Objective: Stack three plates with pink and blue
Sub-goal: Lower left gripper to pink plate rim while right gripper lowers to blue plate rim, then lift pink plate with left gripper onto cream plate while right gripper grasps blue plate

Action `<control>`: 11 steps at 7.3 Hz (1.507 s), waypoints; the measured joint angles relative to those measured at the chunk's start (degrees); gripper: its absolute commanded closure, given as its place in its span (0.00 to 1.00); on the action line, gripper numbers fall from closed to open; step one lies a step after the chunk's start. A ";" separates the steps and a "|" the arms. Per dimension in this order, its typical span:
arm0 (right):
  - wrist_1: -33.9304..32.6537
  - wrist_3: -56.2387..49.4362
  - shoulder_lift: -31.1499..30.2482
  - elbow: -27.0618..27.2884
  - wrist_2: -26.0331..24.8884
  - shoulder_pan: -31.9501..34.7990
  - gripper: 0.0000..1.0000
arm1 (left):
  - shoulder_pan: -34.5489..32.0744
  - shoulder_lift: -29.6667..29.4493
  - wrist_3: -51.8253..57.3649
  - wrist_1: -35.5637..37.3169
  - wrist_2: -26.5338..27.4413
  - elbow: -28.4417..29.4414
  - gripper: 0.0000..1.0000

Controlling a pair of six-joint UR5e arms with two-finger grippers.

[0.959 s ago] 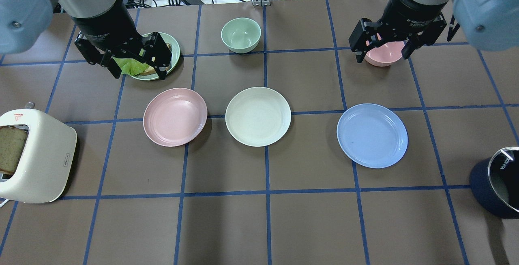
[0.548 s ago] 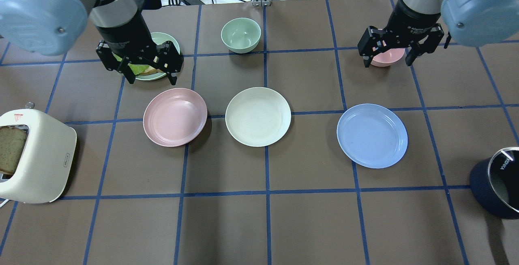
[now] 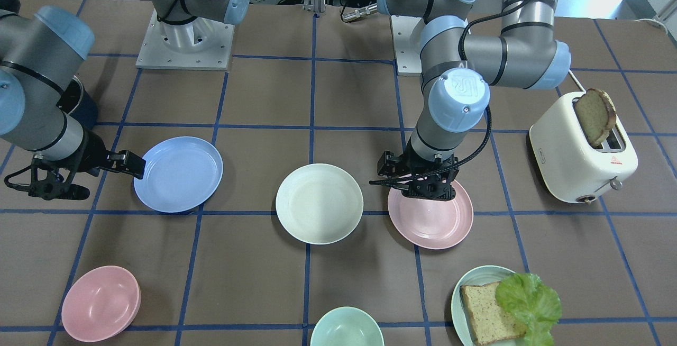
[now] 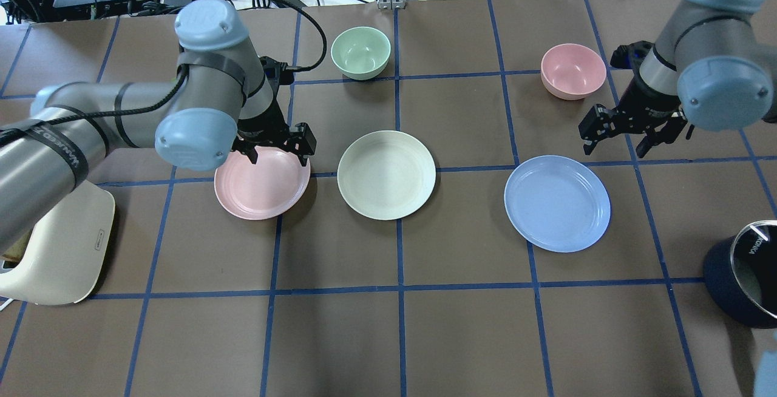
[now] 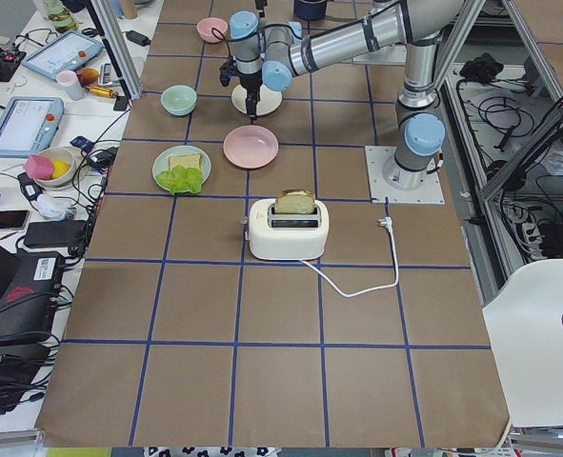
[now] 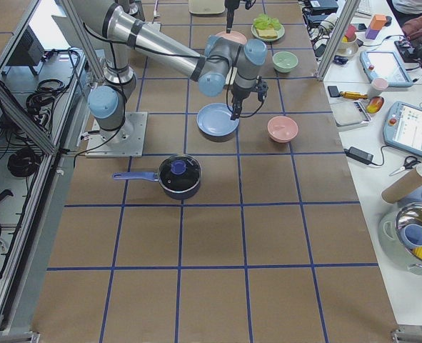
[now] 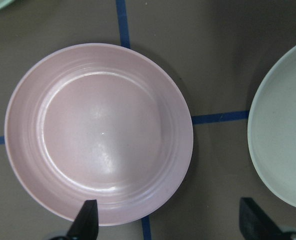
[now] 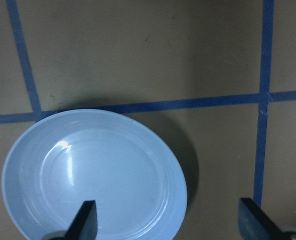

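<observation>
The pale pink plate (image 4: 262,175), the cream-white plate (image 4: 386,175) and the light blue plate (image 4: 557,203) lie apart in a row on the table. My left gripper (image 4: 278,149) is open and empty over the pink plate's far right rim. In the left wrist view one fingertip (image 7: 87,222) is over the pink plate (image 7: 98,132) and the other is over the table beside the cream plate (image 7: 283,145). My right gripper (image 4: 622,135) is open and empty just beyond the blue plate's far right rim. The right wrist view shows the blue plate (image 8: 93,175).
A pink bowl (image 4: 573,70) and a green bowl (image 4: 360,52) stand at the far side. A green plate with bread and lettuce (image 3: 502,303) is behind the pink plate. A toaster (image 4: 54,251) is at the left and a dark pot (image 4: 743,272) at the right.
Both arms have come down and toward the robot. The left gripper moved from the green plate to the pink plate. The right gripper moved from the pink bowl toward the blue plate. Both stay open.
</observation>
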 measured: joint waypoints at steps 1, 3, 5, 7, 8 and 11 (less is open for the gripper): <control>-4.87 -3.35 0.40 4.01 0.05 -1.78 0.00 | -1.00 -1.54 0.00 3.34 0.04 -1.93 0.18; -10.63 -6.00 0.60 9.25 0.20 -3.10 0.00 | -2.79 -3.76 0.07 7.52 0.13 -3.90 0.51; -11.85 -6.31 0.81 10.83 0.59 -3.30 0.21 | -3.18 -4.94 0.25 8.92 0.19 -4.35 0.83; -11.85 -6.32 1.06 11.24 0.68 -3.37 0.60 | -3.22 -5.56 0.45 9.82 1.20 -4.36 1.00; -11.74 -6.24 1.36 11.32 0.70 -3.38 0.89 | -3.23 -5.72 0.62 10.58 2.06 -4.28 1.00; -11.39 -5.91 1.54 10.94 1.28 -3.39 1.00 | -4.63 -5.09 0.00 13.49 6.48 -3.41 1.00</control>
